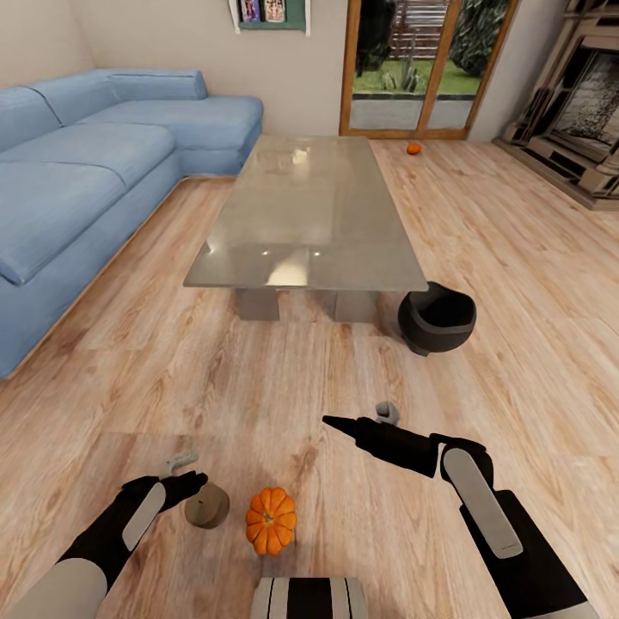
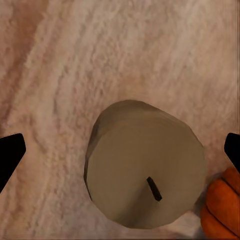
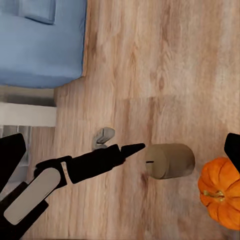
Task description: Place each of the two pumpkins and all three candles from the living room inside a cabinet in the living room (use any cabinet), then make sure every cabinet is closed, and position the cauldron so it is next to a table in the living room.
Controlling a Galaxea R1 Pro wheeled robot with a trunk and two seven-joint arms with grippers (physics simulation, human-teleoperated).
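Note:
A tan candle (image 1: 207, 505) stands on the wood floor close in front of me, with an orange pumpkin (image 1: 271, 519) just to its right. My left gripper (image 1: 196, 468) is open, right by the candle. In the left wrist view the candle (image 2: 145, 172) lies between the spread fingertips (image 2: 10, 155), untouched, its wick showing, and the pumpkin (image 2: 222, 205) is at the edge. My right gripper (image 1: 357, 415) hangs open and empty over bare floor. The black cauldron (image 1: 437, 318) sits at the glass table's (image 1: 305, 206) near right corner. A second pumpkin (image 1: 413, 148) lies far off by the glass door.
A blue corner sofa (image 1: 86, 172) runs along the left. A stone fireplace (image 1: 585, 112) stands at the far right, and a glass door (image 1: 421, 60) is behind the table. Open wood floor lies between me and the table.

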